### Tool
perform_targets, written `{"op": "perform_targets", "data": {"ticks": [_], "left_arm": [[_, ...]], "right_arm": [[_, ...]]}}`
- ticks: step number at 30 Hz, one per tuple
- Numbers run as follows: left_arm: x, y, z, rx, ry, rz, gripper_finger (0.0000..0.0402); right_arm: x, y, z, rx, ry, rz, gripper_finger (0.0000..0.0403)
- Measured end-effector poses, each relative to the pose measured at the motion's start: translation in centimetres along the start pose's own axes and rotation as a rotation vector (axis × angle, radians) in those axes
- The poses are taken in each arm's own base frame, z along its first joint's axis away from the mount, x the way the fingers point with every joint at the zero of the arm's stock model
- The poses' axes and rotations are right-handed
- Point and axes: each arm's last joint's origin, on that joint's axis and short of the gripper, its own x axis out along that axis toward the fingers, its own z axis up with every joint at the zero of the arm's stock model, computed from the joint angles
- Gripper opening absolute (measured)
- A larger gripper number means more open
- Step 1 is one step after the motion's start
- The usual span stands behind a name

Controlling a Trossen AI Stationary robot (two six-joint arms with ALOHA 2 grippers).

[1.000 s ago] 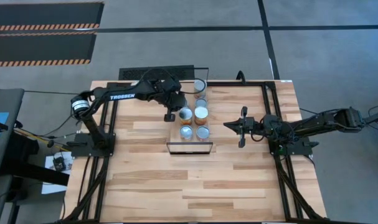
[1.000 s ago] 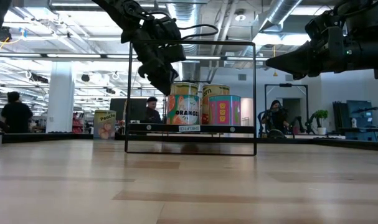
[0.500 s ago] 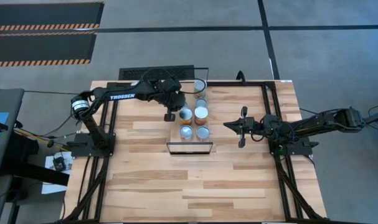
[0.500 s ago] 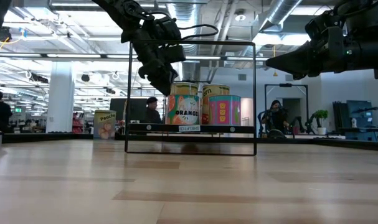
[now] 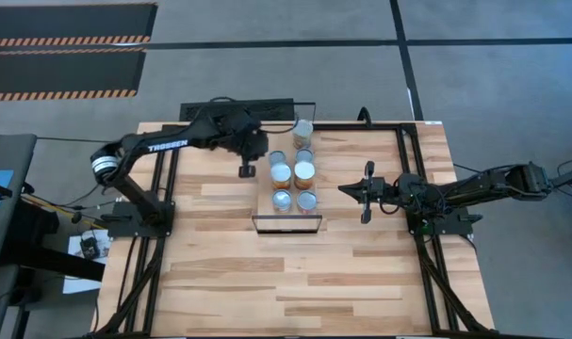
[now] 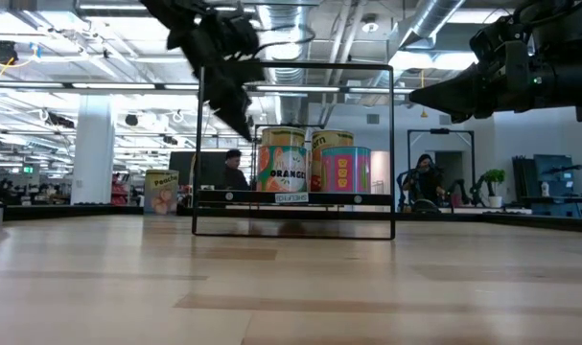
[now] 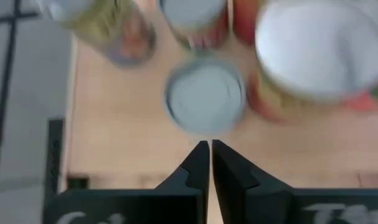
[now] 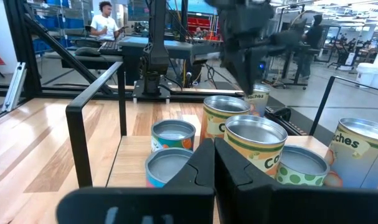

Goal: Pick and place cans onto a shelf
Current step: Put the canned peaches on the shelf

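Several cans stand upright on their bases on the shelf, a light-wood plank in a thin black frame. Among them are a grey-topped can, a white-topped one and one at the far end. My left gripper is shut and empty, above the table just left of the shelf; its wrist view looks down on a grey can top. My right gripper is shut and empty, hanging right of the shelf and pointing at the cans.
A small peach-labelled can shows left of the shelf frame in the low view. Black rails run along both sides of the slatted table. There is free tabletop on the near side of the shelf. People stand in the room behind.
My left gripper has gone toward the table's left and far edges, away from the cans, still shut and empty. Its arm has swung off the shelf, which uncovers one more can at the shelf's left side. The cans have kept still.
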Motion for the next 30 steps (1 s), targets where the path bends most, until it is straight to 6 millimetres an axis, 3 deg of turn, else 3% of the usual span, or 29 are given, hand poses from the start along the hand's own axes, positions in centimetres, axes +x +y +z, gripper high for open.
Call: {"op": "perform_targets", "data": {"ticks": [4,11,21,30], "left_arm": [[0.9,-1.2,-3.1,-0.056,0.021,-0.008,0.0003],[1.9,-3.2,-6.6,-0.124,-0.191,0.098,0.0],[2.6,-3.8,-7.4,-0.223,-0.368,0.082,0.0],[2.4,-3.6,-7.0,-0.255,-0.49,0.09,0.0]], "right_arm": [[0.0,0.0,0.0,0.0,0.0,0.0,0.0012],[0.0,0.0,0.0,-0.001,0.0,0.0,0.0012],[0.0,0.0,0.0,-0.008,0.0,0.0,0.0012],[0.0,0.1,0.3,-0.018,-0.034,0.057,0.0004]]}}
